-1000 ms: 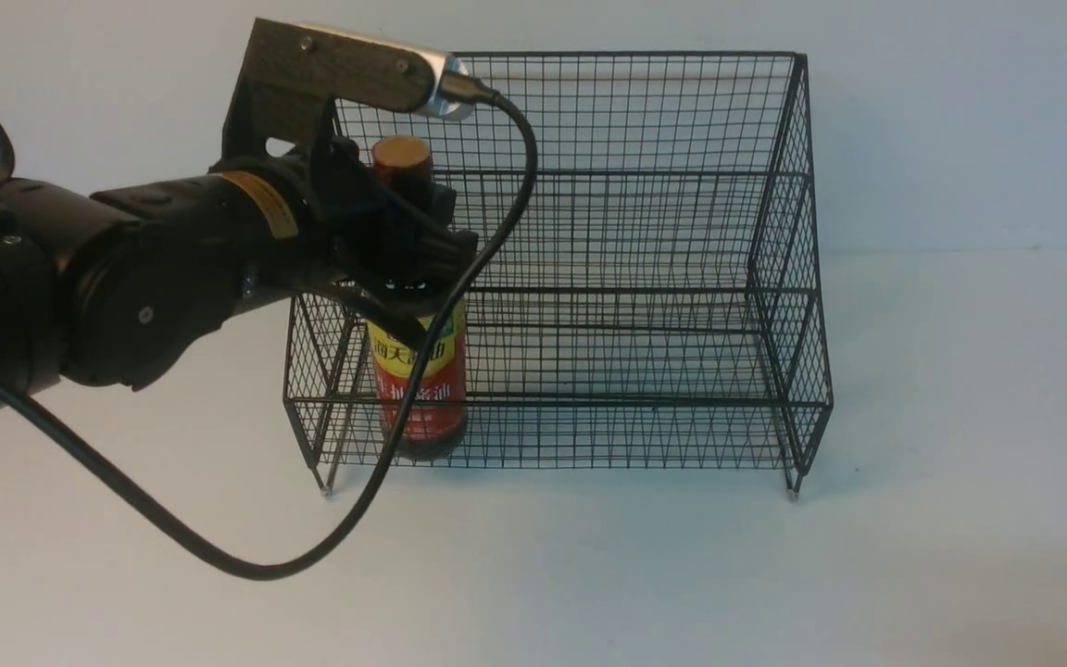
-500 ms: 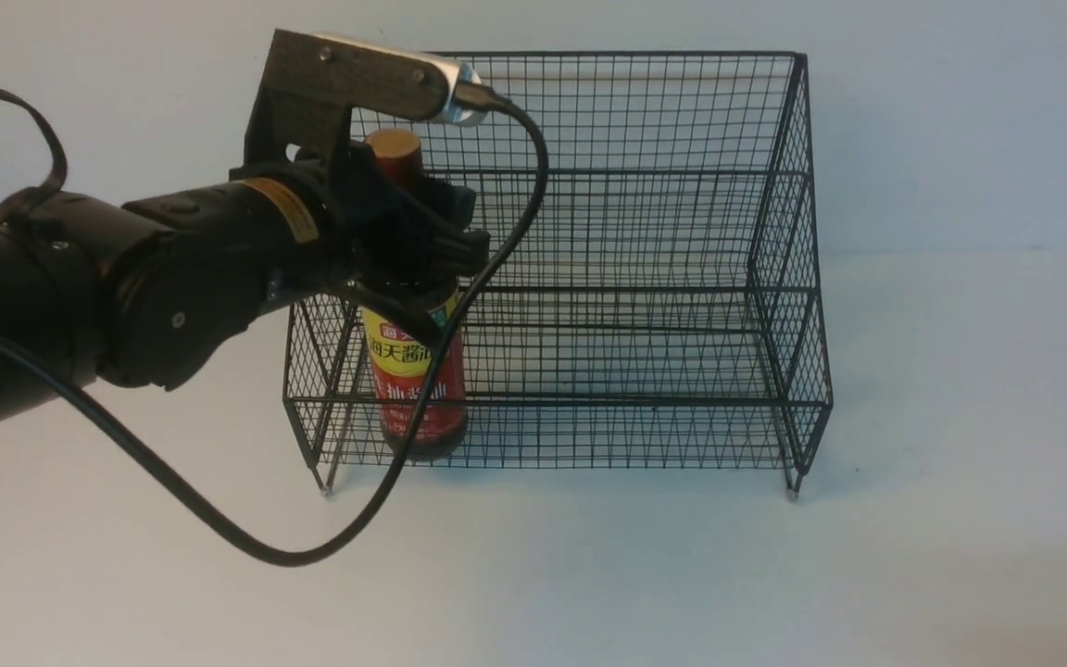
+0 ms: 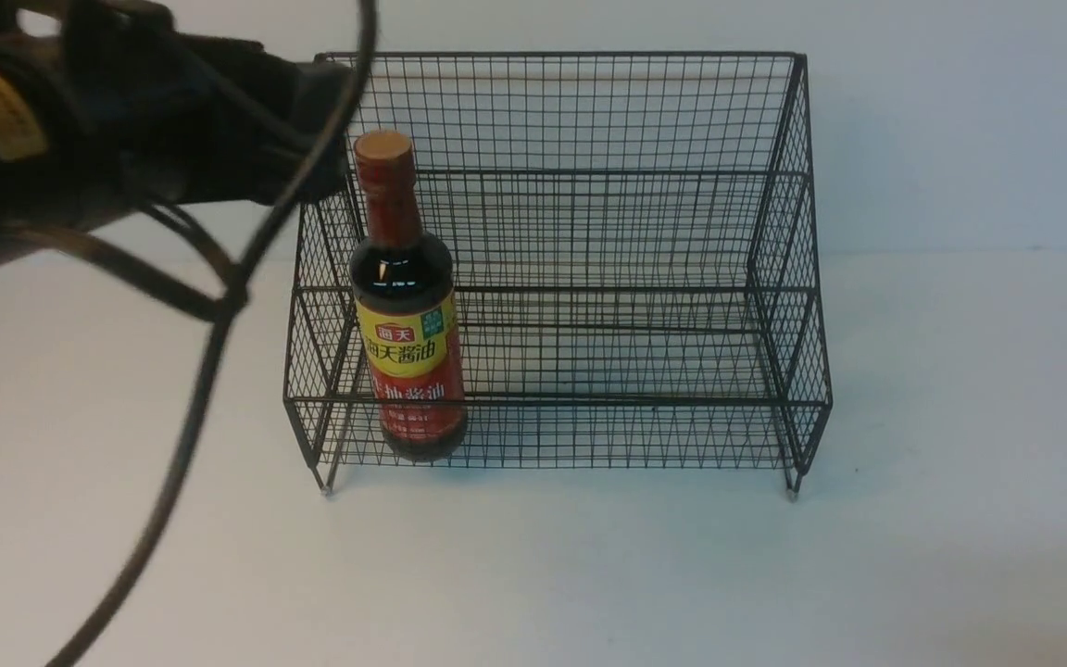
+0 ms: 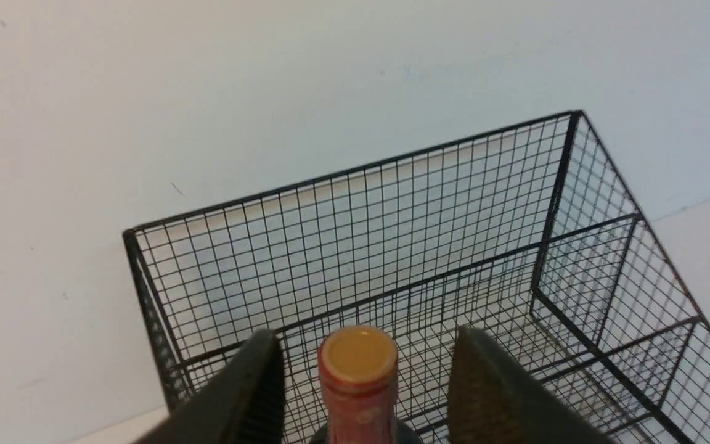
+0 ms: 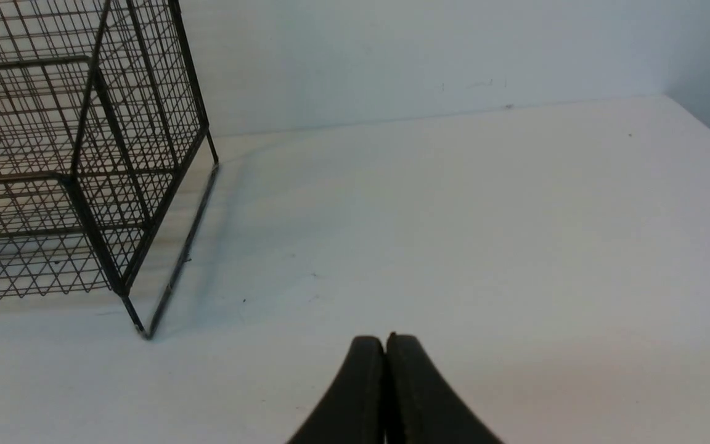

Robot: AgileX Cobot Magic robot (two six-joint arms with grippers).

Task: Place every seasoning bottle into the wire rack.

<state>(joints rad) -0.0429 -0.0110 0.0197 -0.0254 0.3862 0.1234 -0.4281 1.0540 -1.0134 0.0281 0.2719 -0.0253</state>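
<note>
The soy sauce bottle (image 3: 408, 306) stands upright in the lower front tier of the black wire rack (image 3: 635, 232), at its left end. Your left tool (image 4: 367, 345) is open, its fingers drawn back from the tan cap and clear of it. Your right tool (image 5: 386, 345) is closed over the white counter (image 3: 589, 574), beside the rack. A plain pale wall (image 3: 960, 111) stands behind.

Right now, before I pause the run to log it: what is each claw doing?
Left claw: open, its fingers backed away from the soy sauce bottle, not touching it.
Right claw: closed, holding nothing.
</note>
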